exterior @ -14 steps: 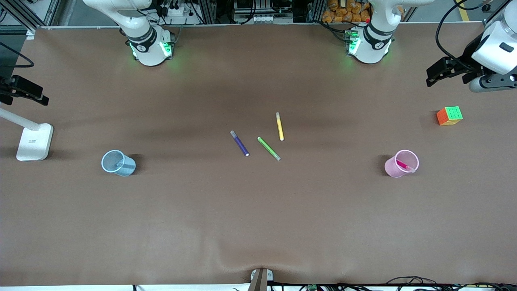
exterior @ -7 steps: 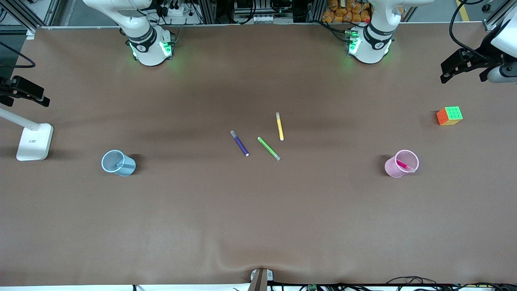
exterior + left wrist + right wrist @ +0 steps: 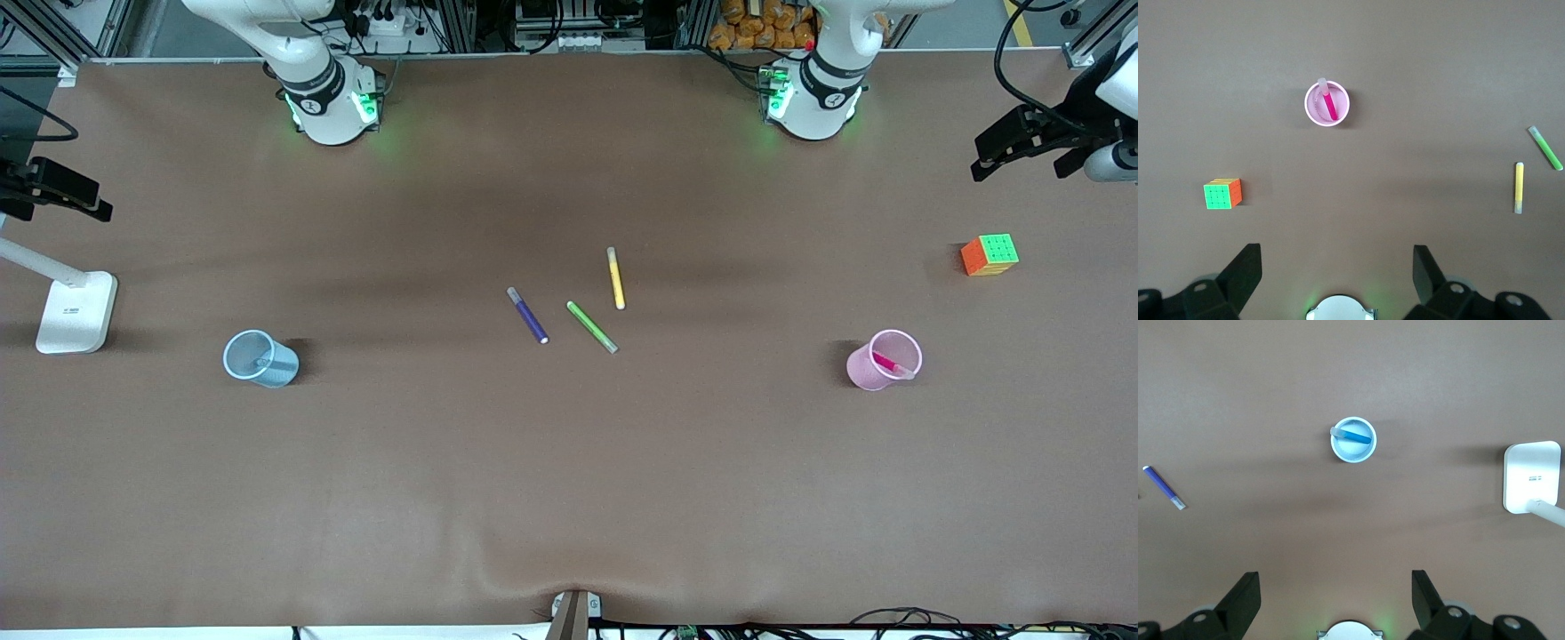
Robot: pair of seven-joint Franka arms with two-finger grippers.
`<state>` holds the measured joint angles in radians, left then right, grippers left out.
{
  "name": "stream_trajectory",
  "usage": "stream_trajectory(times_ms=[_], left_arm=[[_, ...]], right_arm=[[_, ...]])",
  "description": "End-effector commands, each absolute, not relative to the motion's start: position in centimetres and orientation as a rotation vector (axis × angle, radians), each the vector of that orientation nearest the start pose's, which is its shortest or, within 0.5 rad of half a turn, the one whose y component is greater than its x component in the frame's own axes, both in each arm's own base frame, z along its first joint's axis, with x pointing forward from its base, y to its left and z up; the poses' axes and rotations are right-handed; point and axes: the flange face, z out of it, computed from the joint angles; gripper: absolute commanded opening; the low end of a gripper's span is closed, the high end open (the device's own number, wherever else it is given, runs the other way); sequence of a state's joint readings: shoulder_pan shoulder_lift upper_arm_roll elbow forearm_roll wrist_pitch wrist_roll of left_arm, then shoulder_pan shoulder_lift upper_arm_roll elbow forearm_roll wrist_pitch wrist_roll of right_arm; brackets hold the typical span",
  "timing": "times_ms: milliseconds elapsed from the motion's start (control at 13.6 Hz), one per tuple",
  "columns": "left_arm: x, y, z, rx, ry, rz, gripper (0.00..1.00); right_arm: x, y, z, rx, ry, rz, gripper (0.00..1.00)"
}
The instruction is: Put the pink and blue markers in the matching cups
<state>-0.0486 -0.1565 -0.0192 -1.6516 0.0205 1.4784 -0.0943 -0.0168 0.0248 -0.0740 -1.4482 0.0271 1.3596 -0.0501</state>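
Front view takes in the wide brown table [image 3: 569, 498] and, at its two ends, both arms drawn up high and waiting. The left gripper [image 3: 1022, 147] hangs over the table's edge at the left arm's end, above the multicoloured puzzle cube [image 3: 989, 255]. The right gripper [image 3: 53, 197] hangs over the edge at the right arm's end, above the white square lamp base [image 3: 76, 311]. Each wrist view shows its own claw spread wide with nothing between the fingers.

The translucent light pink plastic cup [image 3: 883, 359] stands toward the left arm's end with the bright magenta-pink marker [image 3: 886, 364] leaning inside it. The translucent light blue plastic cup [image 3: 260, 358] stands toward the right arm's end. Near mid-table lie the dark purple marker [image 3: 528, 316], the green marker [image 3: 592, 327] and the yellow marker [image 3: 615, 278], well apart from both cups.

Judging by how things lie, both placements are done and the task looks complete. The next move calls for nothing more than keeping the arms clear; the three spare pens should stay untouched.

From the front camera the blue cup's contents read only as a pale streak. The right wrist view looks straight down into that cup and shows the medium blue marker [image 3: 1353, 436] lying across it, grey end at the rim. The left wrist view does the same for the pink cup and its pen.
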Motion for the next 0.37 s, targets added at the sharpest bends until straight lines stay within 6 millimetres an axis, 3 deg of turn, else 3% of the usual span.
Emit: stream_trajectory(times_ms=[0,147,295], left_arm=[[48.6,-3.5,66.6,-3.126,-0.040,0.051,1.00],[48.6,-3.8,66.6,-3.125,-0.048,0.056,1.00],[48.5,-4.3,66.6,-3.123,-0.074,0.055,1.00]], right_arm=[[53.1,-4.4,66.7,-3.122,0.062,0.155,1.00],[52.9,-5.0,68.2,-3.125,0.078,0.102,1.00],[53.0,-5.0,68.2,-3.129,0.080,0.102,1.00]])
